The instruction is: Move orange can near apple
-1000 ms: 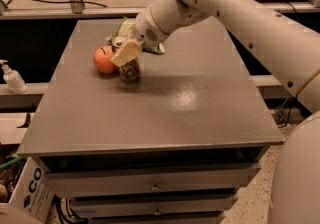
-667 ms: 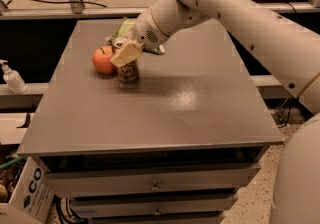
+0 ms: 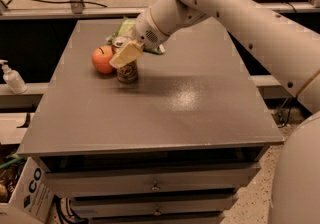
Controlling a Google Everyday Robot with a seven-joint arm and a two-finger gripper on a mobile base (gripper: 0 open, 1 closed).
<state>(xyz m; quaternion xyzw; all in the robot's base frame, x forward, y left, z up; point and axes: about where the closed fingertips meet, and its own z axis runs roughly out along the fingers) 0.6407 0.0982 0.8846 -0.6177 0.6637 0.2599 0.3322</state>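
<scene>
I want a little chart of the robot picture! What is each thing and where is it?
table: grey, with drawers below
apple: red-orange, on the table near the far corner
orange can: upright on the table, right beside the apple
gripper: at the top of the orange can
green snack bag: behind the apple and the can, partly hidden by the arm
soap bottle: off the table, on a ledge at the side

One camera looks steeply down from above the front edge of the flat grey table [image 3: 200, 118], fairly near, the cream gripper [image 3: 126, 56] at its far side.
</scene>
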